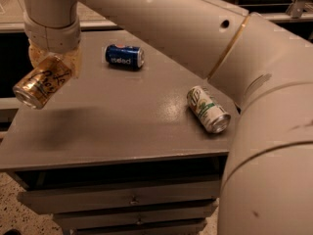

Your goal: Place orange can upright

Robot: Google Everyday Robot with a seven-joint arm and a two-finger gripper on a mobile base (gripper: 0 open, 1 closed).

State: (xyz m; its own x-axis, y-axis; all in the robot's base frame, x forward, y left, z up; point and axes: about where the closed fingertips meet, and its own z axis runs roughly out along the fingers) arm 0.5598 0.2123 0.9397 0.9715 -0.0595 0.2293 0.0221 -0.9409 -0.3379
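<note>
The orange can [42,82], coppery gold with dark markings, hangs tilted in the air above the left edge of the grey cabinet top [117,126], its silver end pointing down and left. My gripper [55,62] is shut on the can's upper end, just below the white wrist at the top left. The can casts a shadow on the top beneath it.
A blue Pepsi can [124,56] lies on its side at the back of the top. A green-and-white can [208,109] lies on its side at the right, close to my arm [264,131], which fills the right side. Drawers sit below the front edge.
</note>
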